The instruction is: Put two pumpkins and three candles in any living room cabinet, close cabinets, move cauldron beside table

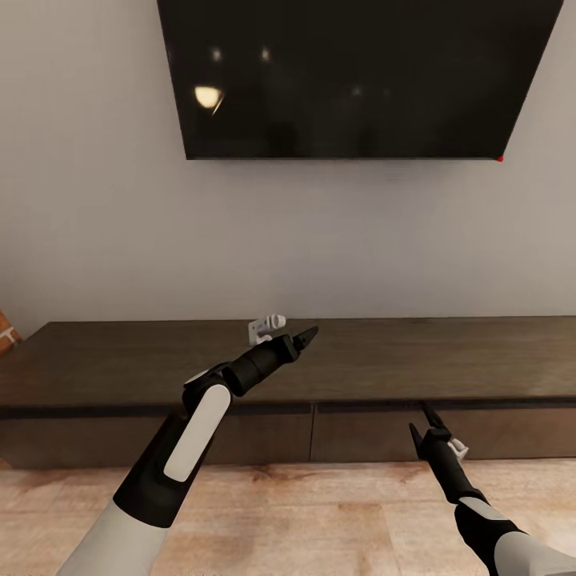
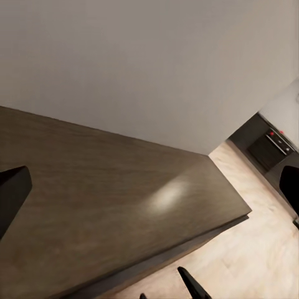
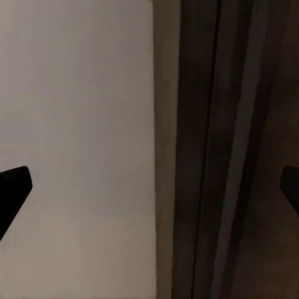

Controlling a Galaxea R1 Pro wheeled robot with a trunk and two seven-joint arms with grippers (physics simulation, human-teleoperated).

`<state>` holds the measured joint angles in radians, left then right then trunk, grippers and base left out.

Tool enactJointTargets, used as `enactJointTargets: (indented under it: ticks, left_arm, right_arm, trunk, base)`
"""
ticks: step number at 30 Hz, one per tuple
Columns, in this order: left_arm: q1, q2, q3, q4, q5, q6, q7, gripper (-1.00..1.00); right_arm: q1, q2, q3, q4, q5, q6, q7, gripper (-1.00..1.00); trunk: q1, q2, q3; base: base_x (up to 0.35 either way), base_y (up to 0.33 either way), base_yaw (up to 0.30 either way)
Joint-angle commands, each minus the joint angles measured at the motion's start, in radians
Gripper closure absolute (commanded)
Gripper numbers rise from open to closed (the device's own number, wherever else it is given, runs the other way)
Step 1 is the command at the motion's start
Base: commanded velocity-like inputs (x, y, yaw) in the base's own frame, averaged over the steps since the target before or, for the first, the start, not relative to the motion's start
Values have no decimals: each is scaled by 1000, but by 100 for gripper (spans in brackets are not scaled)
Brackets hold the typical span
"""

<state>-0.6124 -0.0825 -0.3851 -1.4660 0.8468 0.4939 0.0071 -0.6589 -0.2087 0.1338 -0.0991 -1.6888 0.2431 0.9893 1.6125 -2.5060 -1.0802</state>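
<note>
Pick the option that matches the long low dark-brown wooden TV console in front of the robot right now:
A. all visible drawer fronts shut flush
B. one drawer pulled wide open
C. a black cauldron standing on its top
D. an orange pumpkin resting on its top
A: in the head view the long low dark-brown wooden TV console shows its drawer fronts flush with only thin seams between them, and no pale interior shows.
</note>
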Motion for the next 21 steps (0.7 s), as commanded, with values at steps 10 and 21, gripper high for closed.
enactJointTargets:
  ticks: [10, 21]
  left_arm:
    - [0, 0, 0, 0, 5, 6, -4, -100]
    - [-1, 0, -3, 0, 5, 6, -5, -100]
  right_arm:
    - [-1, 0, 10, 2, -10, 8, 73, -100]
    - [-1, -1, 10, 4, -9, 8, 89, -100]
  trunk:
    - [4, -2, -36]
    - [5, -3, -43]
  base:
    - [0, 0, 0]
    - [0, 0, 0]
